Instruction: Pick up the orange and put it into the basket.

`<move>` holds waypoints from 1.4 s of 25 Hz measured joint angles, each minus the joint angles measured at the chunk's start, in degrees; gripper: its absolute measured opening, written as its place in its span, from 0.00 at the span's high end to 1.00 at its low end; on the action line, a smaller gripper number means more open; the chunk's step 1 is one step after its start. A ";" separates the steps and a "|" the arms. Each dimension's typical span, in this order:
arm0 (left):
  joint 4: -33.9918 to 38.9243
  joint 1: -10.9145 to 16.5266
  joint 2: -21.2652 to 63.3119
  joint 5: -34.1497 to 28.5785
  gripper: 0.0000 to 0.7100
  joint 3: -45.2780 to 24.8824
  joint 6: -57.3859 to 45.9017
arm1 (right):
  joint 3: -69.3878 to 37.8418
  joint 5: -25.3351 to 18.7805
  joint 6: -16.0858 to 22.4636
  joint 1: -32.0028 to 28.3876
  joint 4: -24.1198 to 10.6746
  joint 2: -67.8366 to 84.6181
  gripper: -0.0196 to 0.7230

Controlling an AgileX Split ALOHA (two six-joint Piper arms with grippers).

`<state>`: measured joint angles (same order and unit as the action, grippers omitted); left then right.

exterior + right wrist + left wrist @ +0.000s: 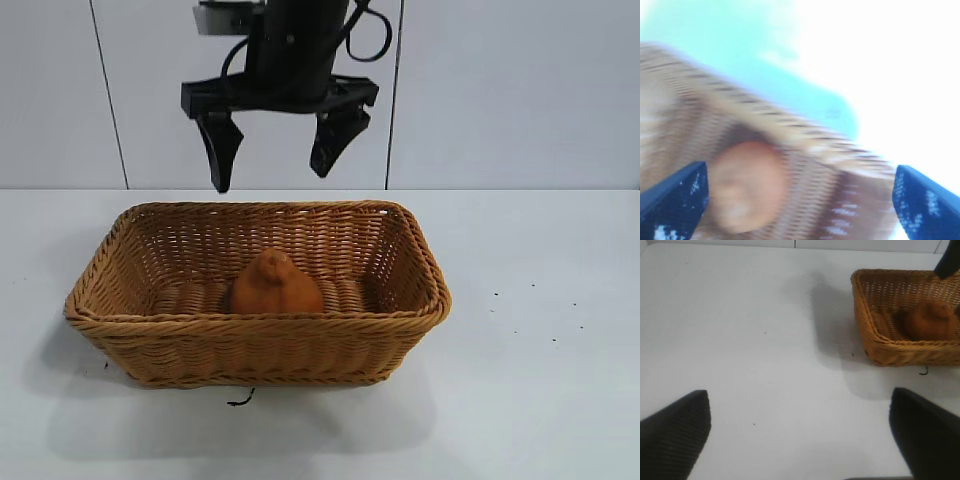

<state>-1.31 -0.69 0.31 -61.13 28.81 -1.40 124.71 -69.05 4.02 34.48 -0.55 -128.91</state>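
Note:
The dull-orange, lumpy orange (275, 285) lies on the floor of the tan wicker basket (260, 322), near its middle. My right gripper (270, 178) hangs open and empty above the basket's back rim, well clear of the fruit. In the right wrist view the orange (747, 185) and the basket's weave (850, 200) lie below the open right gripper (800, 169). My left gripper (800, 397) is open and empty over bare table, away from the basket (910, 345), where the orange (930, 320) shows inside. The left gripper is out of the exterior view.
The white table (540, 400) stretches around the basket, with a few dark specks (495, 296) to its right. A small dark scrap (240, 400) lies at the basket's front foot. A white panelled wall (500, 90) stands behind.

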 joint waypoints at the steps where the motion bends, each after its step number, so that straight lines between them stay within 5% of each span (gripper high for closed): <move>1: 0.00 0.00 0.00 0.00 0.02 0.00 0.00 | 0.59 0.00 0.19 -0.55 -0.38 0.14 0.04; 21: 0.00 0.00 0.00 0.00 0.02 0.00 0.00 | 1.08 -0.75 0.36 -31.08 -3.81 0.20 0.04; 29: 0.00 0.00 0.00 0.00 0.02 0.00 0.00 | -1.06 -0.63 0.36 -34.23 -2.15 0.67 0.04; 35: 0.00 0.00 0.00 0.00 0.02 0.00 0.00 | -15.99 -0.57 0.21 -34.23 -1.95 7.46 0.04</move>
<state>-1.31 -0.69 0.31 -61.13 28.81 -1.40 108.72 -69.62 4.22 0.24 -2.50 -121.44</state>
